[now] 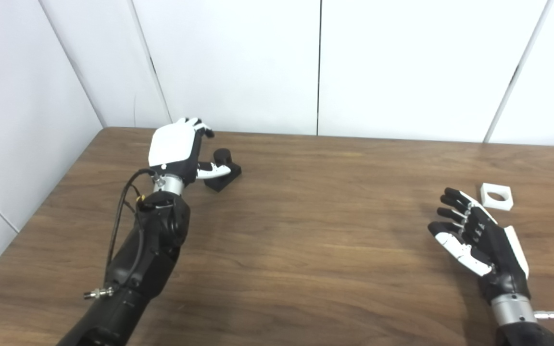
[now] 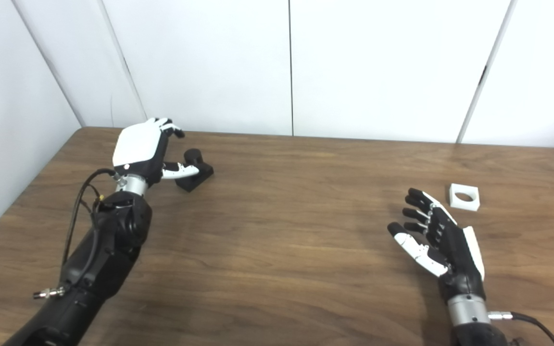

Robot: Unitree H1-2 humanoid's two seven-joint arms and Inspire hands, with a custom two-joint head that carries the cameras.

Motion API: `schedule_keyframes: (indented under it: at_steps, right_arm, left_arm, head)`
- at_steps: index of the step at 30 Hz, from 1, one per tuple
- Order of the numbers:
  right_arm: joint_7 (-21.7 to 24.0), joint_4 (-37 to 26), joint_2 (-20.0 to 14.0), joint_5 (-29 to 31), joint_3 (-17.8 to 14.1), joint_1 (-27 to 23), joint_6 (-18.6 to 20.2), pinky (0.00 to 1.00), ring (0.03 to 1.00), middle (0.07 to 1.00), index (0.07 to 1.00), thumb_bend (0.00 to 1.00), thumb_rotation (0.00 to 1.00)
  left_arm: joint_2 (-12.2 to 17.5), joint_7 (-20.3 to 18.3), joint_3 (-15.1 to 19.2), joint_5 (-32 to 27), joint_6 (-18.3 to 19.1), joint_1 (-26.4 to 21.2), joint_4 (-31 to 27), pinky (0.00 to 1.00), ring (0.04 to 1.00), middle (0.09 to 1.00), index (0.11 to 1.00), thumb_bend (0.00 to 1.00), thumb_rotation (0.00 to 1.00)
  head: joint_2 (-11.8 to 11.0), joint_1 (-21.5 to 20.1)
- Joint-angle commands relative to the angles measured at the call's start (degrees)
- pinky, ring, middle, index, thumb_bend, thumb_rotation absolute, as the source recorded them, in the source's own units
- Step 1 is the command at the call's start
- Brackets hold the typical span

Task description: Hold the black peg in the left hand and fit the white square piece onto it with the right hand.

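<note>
While left hand (image 1: 176,149) cups around black peg (image 1: 222,169) at counter (image 1: 306,250) far-left, fingers apart, not yet clamped: close on its base, keep peg upright. Right hand (image 1: 479,238) spread, empty, white square piece (image 1: 497,196) just beyond fingertips.

No text, label, brand or number can be read anywhere.

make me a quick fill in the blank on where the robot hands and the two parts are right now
1. The black peg sits beside the ____ robot hand.
2. The white square piece lies flat on the ____.
3. The right robot hand holds nothing and its fingers are ____.
4. The hole in the white square piece is ____ in shape.

Missing words: left; table; apart; round
</note>
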Motion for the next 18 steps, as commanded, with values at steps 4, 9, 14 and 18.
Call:
schedule_keyframes:
  at_steps: [4,9,14,18]
  right_arm:
    - [-0.39,-2.13,-0.16,-0.26,-0.18,-1.2,-0.92,0.7,0.779,0.827,0.826,0.66,0.37]
    - [-0.24,-2.09,-0.26,-0.01,-0.27,-1.1,-1.15,0.69,0.776,0.826,0.823,0.65,0.35]
    - [-0.25,-2.07,0.01,0.52,-0.41,-1.0,-1.21,0.7,0.782,0.828,0.818,0.65,0.34]
    - [-0.42,-2.08,-0.17,-0.43,-0.12,-0.87,-1.38,0.69,0.782,0.831,0.821,0.66,0.37]
  left_arm:
    - [1.03,1.18,-1.0,1.22,2.43,-4.14,2.06,0.8,0.888,0.875,0.656,0.84,0.47]
    - [1.25,1.89,-1.44,0.25,2.62,-4.45,3.59,0.82,0.889,0.875,0.647,0.84,0.46]
    - [0.81,1.42,-1.21,-0.98,3.24,-4.32,4.34,0.83,0.894,0.872,0.636,0.84,0.46]
    - [0.33,1.94,-1.7,-1.7,3.36,-3.93,5.54,0.81,0.884,0.872,0.656,0.84,0.47]
  head:
    - [0.23,0.07]
    - [0.29,0.14]
    - [0.43,0.07]
    - [0.56,-0.07]
